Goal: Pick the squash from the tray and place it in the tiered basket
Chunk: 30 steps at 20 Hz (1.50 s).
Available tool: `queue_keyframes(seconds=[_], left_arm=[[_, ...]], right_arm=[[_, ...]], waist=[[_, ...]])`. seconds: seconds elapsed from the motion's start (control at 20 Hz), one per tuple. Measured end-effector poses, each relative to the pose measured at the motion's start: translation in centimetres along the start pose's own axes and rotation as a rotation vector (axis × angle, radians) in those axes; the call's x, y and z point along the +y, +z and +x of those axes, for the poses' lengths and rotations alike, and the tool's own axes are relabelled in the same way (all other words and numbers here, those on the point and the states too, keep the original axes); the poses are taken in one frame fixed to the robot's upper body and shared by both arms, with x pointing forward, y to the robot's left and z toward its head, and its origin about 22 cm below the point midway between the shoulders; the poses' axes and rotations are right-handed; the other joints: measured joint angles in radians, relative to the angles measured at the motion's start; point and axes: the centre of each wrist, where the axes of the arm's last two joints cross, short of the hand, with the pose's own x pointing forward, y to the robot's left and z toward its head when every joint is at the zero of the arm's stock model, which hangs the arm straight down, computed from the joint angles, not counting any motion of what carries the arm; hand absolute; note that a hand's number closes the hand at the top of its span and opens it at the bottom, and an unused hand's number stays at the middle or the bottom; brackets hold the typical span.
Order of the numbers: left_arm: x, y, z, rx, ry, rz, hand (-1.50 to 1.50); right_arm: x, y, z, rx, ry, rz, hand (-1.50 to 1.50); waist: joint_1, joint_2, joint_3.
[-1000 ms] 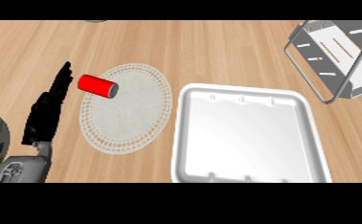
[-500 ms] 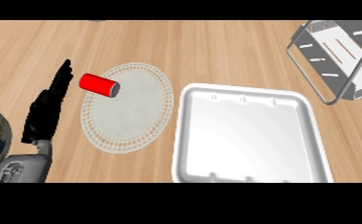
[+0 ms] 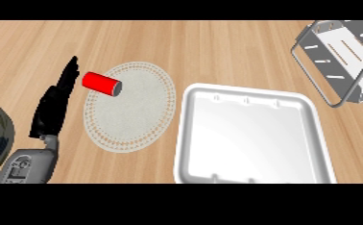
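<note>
Head view — wooden counter [image 3: 212, 46], left hand only

Left hand [image 3: 53, 106] at left edge, fingers straight, holding nothing, just beside red cylinder [image 3: 101, 84] lying on round placemat [image 3: 135, 108]. White tray [image 3: 251, 137] right of placemat. Tiered basket [image 3: 333, 60] at upper right. Squash nowhere visible — location cannot be told; right hand out of view

- A red can [image 3: 101, 84] lay on its side at the upper left edge of a round mat, its dark end facing about four o'clock.
- The round, pale woven placemat [image 3: 135, 108] with a dotted border lay flat on the desk, left of the view's centre, at about nine o'clock.
- The light wooden desk [image 3: 212, 46] ran across the whole view, its grain going top to bottom.
</note>
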Motion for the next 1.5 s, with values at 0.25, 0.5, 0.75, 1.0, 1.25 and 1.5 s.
queue_keyframes(seconds=[0.25,0.5,0.75,1.0,1.25,1.5], left_arm=[[0.3,0.4,-0.2,-0.006,0.001,0.003,0.00],[-0.1,0.5,0.2,-0.002,-0.002,-0.001,0.00],[0.0,0.1,0.3,-0.006,0.003,-0.006,0.00],[-0.2,0.0,0.4,-0.013,0.005,0.000,0.00],[-0.3,0.4,-0.1,-0.011,0.001,0.002,0.00],[0.3,0.1,-0.3,-0.012,0.000,0.000,0.00]], right_arm=[[0.8,-1.5,-3.1,-0.001,0.050,0.012,1.50],[1.5,-2.3,-5.1,-0.038,0.038,0.068,1.50],[1.8,-2.5,-6.7,-0.037,-0.015,0.127,1.50],[3.2,-1.5,-8.7,0.053,-0.137,0.198,-1.50],[5.0,-0.5,-9.9,0.122,-0.223,0.264,-1.50],[5.7,-0.4,-10.2,0.131,-0.362,0.221,-1.50]], waist=[[0.003,-0.001,0.000],[0.002,-0.007,-0.005],[0.005,-0.008,-0.010],[0.011,-0.006,-0.012],[0.015,0.000,-0.006],[0.012,0.003,-0.001]])
